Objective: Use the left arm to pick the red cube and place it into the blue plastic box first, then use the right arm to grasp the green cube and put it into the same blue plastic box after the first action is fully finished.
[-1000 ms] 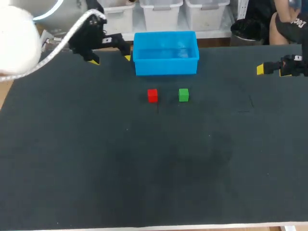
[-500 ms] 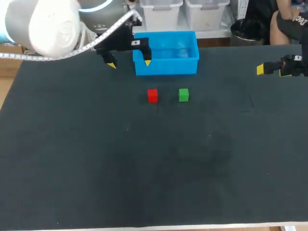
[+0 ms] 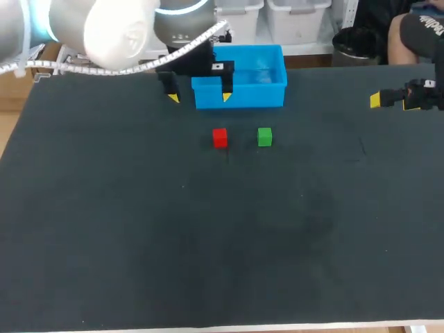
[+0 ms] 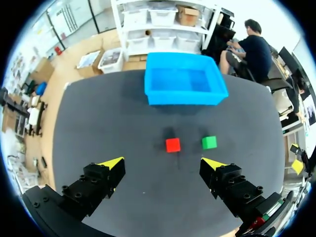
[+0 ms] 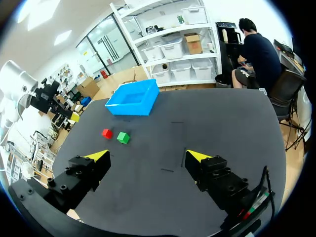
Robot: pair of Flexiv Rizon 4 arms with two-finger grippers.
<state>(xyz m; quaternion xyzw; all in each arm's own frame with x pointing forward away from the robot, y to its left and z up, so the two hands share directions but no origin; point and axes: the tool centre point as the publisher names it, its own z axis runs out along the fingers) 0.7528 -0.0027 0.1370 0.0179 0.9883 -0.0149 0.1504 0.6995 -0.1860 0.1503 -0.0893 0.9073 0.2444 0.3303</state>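
One dark table (image 3: 139, 243) carries everything. At its far edge sits the blue box (image 3: 243, 95), open-topped. My left gripper (image 4: 163, 164) hangs just in front of the box, fingers spread wide and holding nothing. My right gripper (image 5: 147, 157) sits well off to the right, also wide and empty. The red cube (image 3: 220, 137) lies on the table short of the box, with the green cube (image 3: 264, 137) near on its right, not touching. I judge red light, rigid, perhaps slick-faced. I'd pinch two opposite flat sides, centred, clear of green.
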